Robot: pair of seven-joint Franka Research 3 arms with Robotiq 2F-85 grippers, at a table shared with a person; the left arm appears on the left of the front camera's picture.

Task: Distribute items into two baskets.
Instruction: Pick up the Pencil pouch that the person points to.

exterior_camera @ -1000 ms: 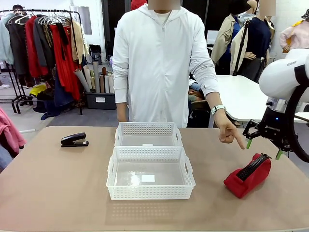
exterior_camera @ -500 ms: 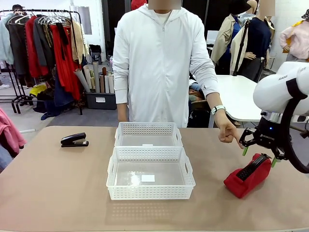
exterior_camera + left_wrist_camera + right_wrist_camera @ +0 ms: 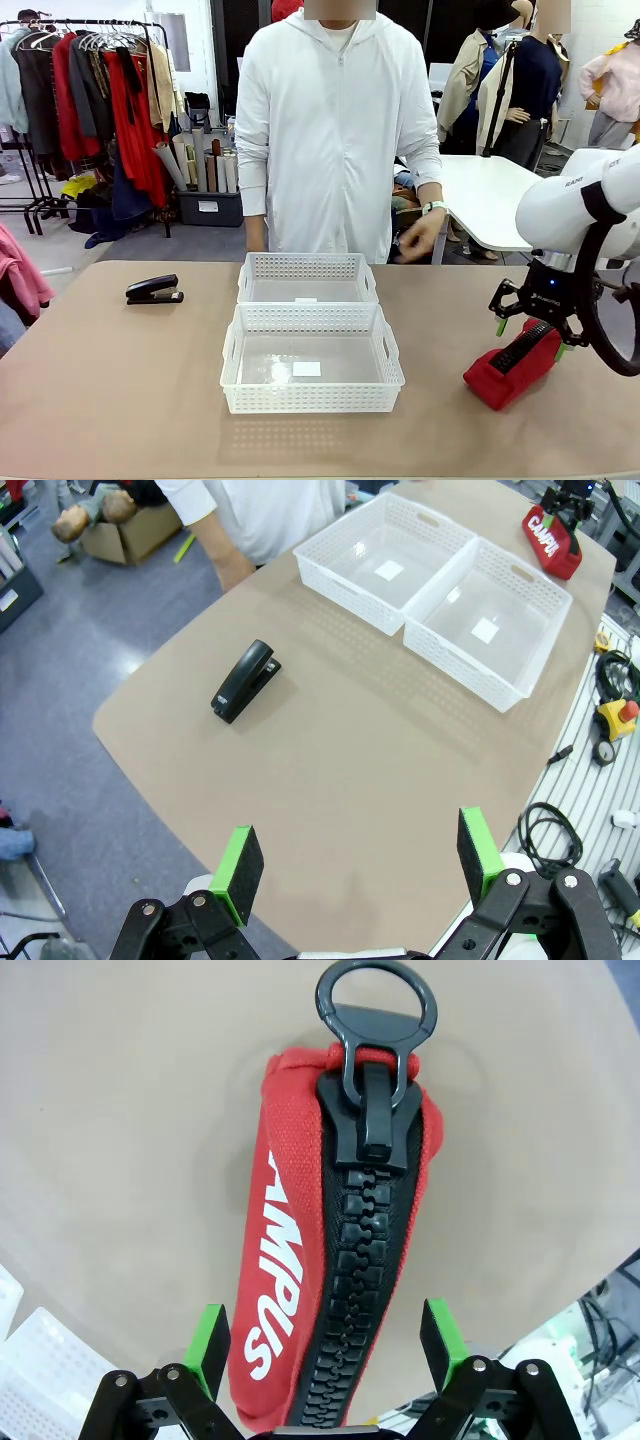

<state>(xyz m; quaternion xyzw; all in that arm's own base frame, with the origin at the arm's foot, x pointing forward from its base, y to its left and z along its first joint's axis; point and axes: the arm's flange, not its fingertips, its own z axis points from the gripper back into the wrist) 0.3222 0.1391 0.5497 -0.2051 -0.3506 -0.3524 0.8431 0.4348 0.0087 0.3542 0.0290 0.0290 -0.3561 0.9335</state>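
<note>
The red pouch [image 3: 510,363] with white lettering and a black zip lies on the table's right side. My right gripper [image 3: 528,337] hangs open just above its far end, one green pad on each side. In the right wrist view the pouch [image 3: 335,1250] runs up between the open fingers [image 3: 210,1338], not touched. The black stapler [image 3: 153,290] sits at the far left; the left wrist view sees the stapler [image 3: 245,680] from high above, with my left gripper [image 3: 355,860] open over bare table. Two white baskets [image 3: 310,358] [image 3: 306,277] stand empty in the middle, one behind the other.
A person in a white jacket stands at the far side, one hand [image 3: 415,237] pulled back near the waist. Cables and a yellow box with a red button [image 3: 618,718] lie past the table edge in the left wrist view.
The person's pointing hand has left the pouch and drawn back to the body. My right gripper has come down and leftward onto the pouch's far end, still open.
</note>
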